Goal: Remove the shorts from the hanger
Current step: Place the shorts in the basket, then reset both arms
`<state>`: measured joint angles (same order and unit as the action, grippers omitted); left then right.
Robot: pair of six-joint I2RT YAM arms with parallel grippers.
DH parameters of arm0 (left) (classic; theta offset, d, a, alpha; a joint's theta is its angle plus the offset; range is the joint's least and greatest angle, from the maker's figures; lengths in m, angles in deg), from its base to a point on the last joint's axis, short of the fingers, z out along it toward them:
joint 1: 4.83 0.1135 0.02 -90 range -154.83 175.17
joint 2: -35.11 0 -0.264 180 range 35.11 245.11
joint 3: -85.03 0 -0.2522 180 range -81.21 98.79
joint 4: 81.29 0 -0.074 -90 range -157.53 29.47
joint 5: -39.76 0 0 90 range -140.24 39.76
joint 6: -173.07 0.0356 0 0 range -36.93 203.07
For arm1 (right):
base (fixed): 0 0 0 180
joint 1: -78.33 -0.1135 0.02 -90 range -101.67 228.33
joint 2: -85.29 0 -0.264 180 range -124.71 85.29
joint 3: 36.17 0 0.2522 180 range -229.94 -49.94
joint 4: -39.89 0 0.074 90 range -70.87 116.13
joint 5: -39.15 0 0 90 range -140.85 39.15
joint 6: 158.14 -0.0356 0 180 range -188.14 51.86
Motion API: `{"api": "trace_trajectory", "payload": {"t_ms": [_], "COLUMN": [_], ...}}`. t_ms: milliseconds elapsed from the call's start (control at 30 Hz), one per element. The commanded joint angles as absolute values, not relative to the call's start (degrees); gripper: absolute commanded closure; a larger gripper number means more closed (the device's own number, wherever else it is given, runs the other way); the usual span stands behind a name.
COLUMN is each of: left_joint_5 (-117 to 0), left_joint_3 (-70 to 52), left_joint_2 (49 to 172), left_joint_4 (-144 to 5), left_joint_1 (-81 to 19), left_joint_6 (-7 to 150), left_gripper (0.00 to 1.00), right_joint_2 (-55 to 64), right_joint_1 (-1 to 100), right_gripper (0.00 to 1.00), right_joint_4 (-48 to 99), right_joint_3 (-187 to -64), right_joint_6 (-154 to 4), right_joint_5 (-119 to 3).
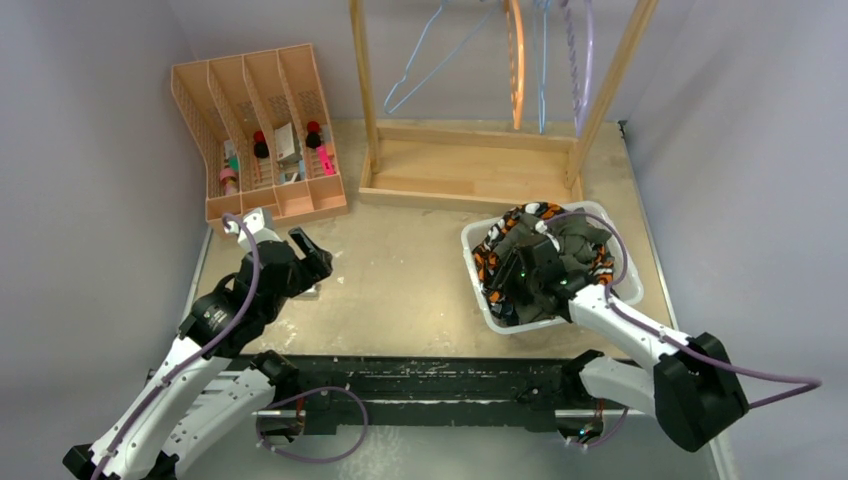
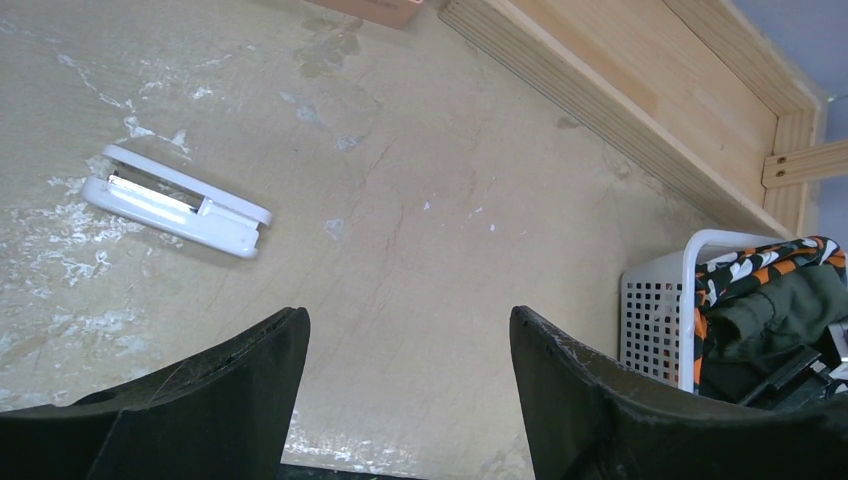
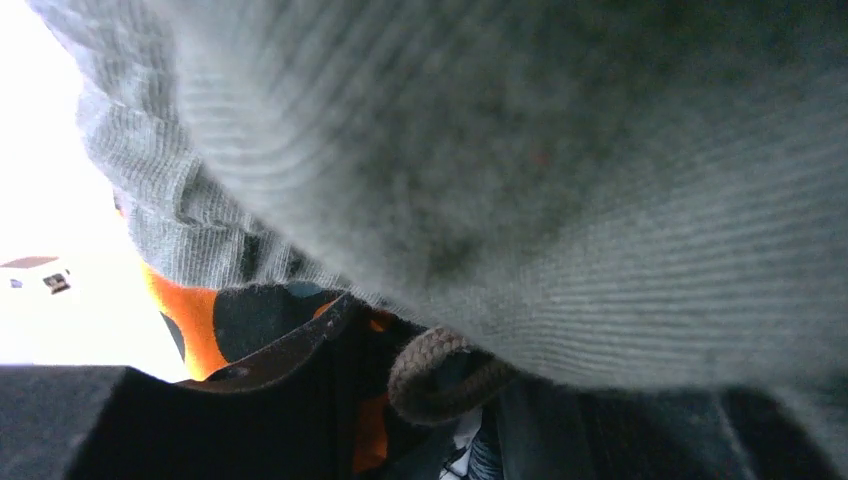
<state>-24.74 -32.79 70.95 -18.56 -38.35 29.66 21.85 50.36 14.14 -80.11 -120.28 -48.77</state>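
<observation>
The shorts (image 1: 575, 240) lie heaped in a white basket (image 1: 490, 320) at the right of the table, olive fabric over orange-white-black camouflage (image 1: 487, 265). My right gripper (image 1: 535, 262) is pushed down into the heap. In the right wrist view ribbed olive cloth (image 3: 560, 200) fills the frame, with a braided drawstring loop (image 3: 440, 375) beside one dark finger (image 3: 200, 420); how the jaws stand is hidden. My left gripper (image 1: 312, 252) hovers over bare table left of centre, open and empty (image 2: 407, 318). The left wrist view also catches the basket (image 2: 650, 300) and olive shorts (image 2: 780, 315).
A wooden rack (image 1: 470, 170) at the back carries bare hangers: blue (image 1: 420, 60), orange (image 1: 515, 60), purple (image 1: 583, 60). A peach divided organizer (image 1: 265, 130) stands back left. A small white device (image 2: 175, 200) lies on the table near my left gripper.
</observation>
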Motion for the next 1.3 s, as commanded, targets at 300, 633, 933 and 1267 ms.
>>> {"api": "trace_trajectory", "payload": {"t_ms": [300,633,933,1267], "left_joint_5": [-25.82,-22.12,-15.13,6.08], "left_joint_3": [-32.35,-30.5,-24.26,-4.99], "left_joint_2": [72.59,73.33,74.21,86.22], "left_joint_4": [-22.15,-21.84,-16.55,-5.65], "left_joint_1": [-38.58,-38.58,-38.58,-38.58], "left_joint_6": [30.1,29.93,28.67,35.2], "left_gripper": [0.27,0.26,0.24,0.2], "right_joint_2": [39.77,42.37,37.14,40.27], "right_joint_1": [48.53,48.56,49.05,50.87], "right_gripper": [0.4,0.37,0.35,0.3], "right_joint_4": [-4.63,-17.18,-22.11,-13.47], "right_joint_3": [-92.32,-104.85,-110.32,-113.25], "right_joint_6": [-119.01,-119.41,-126.32,-107.11], "right_joint_5": [-41.58,-25.58,-6.05,-2.16]}}
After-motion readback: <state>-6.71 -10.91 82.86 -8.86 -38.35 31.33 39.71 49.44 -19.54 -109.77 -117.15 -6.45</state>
